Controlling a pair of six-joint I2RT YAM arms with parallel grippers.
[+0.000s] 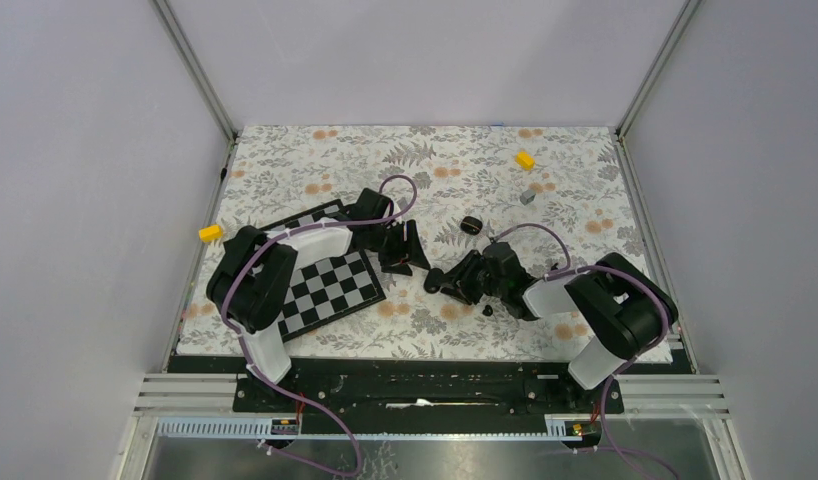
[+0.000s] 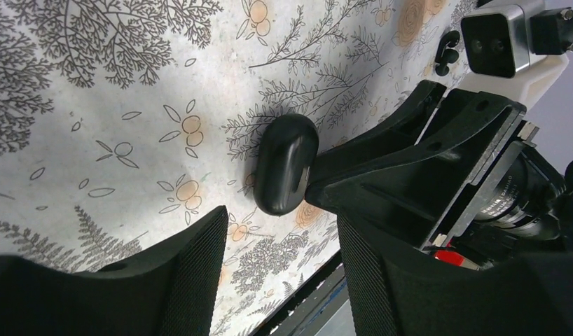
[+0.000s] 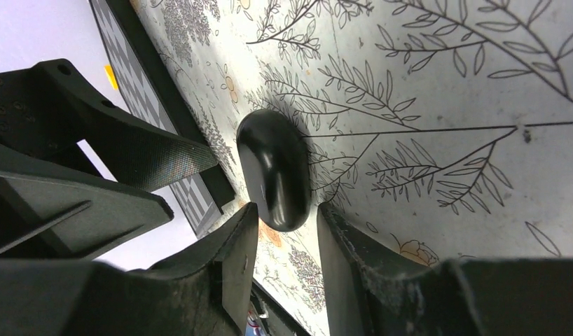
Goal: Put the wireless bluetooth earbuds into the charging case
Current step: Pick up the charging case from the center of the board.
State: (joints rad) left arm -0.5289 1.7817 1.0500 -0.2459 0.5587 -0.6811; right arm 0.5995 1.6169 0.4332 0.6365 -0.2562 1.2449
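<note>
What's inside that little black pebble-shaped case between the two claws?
Its inside is hidden: the charging case looks shut, showing only a glossy black shell. Whether anything sits in it cannot be seen.

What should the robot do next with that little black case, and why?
Probably close the right gripper firmly on the charging case: its fingertips flank the case's near end, contact unclear. The case lies shut on the table, left gripper open nearby.
</note>
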